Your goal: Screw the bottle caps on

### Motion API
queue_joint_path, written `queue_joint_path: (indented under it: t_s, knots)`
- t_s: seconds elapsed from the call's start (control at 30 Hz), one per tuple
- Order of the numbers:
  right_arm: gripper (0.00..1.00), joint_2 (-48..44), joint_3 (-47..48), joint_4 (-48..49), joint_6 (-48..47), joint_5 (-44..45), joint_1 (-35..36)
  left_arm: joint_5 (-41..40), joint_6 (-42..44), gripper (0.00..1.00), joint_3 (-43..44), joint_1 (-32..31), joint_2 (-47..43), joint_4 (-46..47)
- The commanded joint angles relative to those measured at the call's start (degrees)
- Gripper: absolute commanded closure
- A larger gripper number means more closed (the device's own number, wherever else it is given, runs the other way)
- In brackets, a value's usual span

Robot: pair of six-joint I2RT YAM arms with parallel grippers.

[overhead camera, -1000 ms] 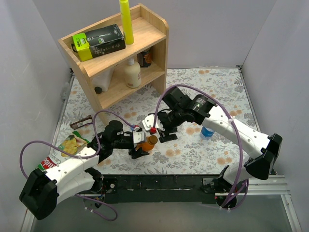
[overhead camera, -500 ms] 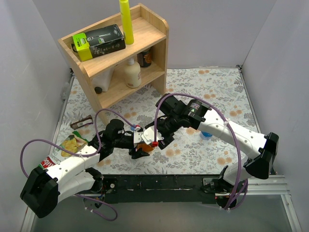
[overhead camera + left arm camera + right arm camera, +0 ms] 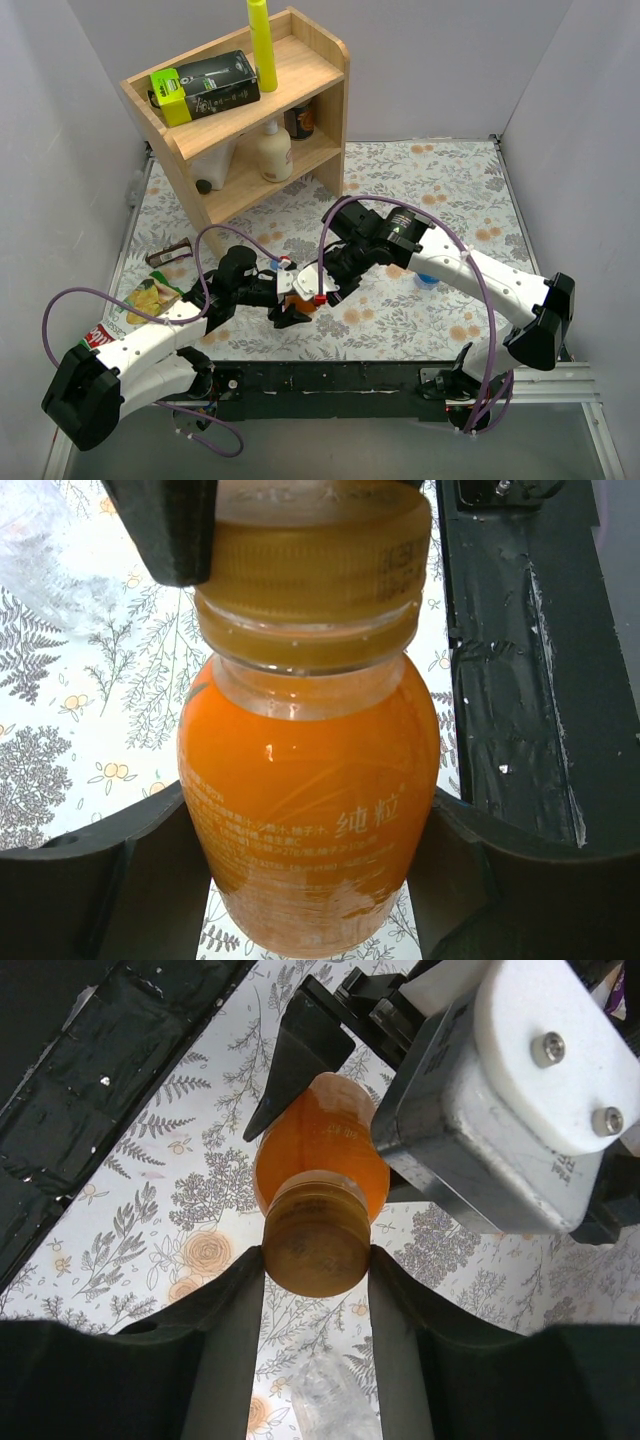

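Plain pale grey walls [image 3: 90,80] close in the surface [image 3: 440,180] on its left, far and right sides. The surface is covered by a white cloth printed with grey ferns and orange flowers, evenly lit. A light wooden two-tier shelf unit [image 3: 322,100] stands at the far left, and a black rail [image 3: 340,378] runs along the near edge.

A shelf unit [image 3: 312,52] stands upper left in the overhead view, with a box [image 3: 205,87] and a tube [image 3: 262,45] on top and a lotion bottle [image 3: 274,152] on a lower shelf. At lower centre, a bottle [image 3: 310,810] sits between the left gripper [image 3: 302,306] fingers. Its cap [image 3: 316,1235] sits between those of the right gripper [image 3: 316,1270]. A second bottle [image 3: 428,278] is further right.
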Motion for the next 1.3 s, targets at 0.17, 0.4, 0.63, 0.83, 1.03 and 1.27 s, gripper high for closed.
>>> queue_joint_path:
  t_s: [0.17,0.4,0.63,0.83,1.03,1.27]
  knots:
    - [0.72,6.6,6.0,-3.3,15.9,-1.4,0.4,-12.9,-11.1,1.00,4.4,0.2,-0.1,8.6]
    - [0.79,13.0,10.0,-4.0,33.8,-3.8,-0.8,-17.4,-14.9,1.00,6.5,0.1,-0.4,10.0]
    - [0.80,16.6,13.8,-4.0,42.5,-8.3,-4.3,-23.2,-12.8,1.00,4.5,0.1,-0.5,9.3]
    - [0.50,16.2,16.7,-3.7,41.4,-8.0,-6.1,-27.7,-12.4,1.00,0.5,0.1,-2.0,8.8]
    - [0.14,6.4,9.4,-1.1,30.7,-3.5,-7.1,-15.2,-3.2,1.00,-2.0,0.3,-6.4,-1.1]
    - [0.12,-5.6,-3.4,7.6,13.8,-1.4,-4.3,-3.0,5.0,1.00,0.4,0.4,-6.7,-10.4]
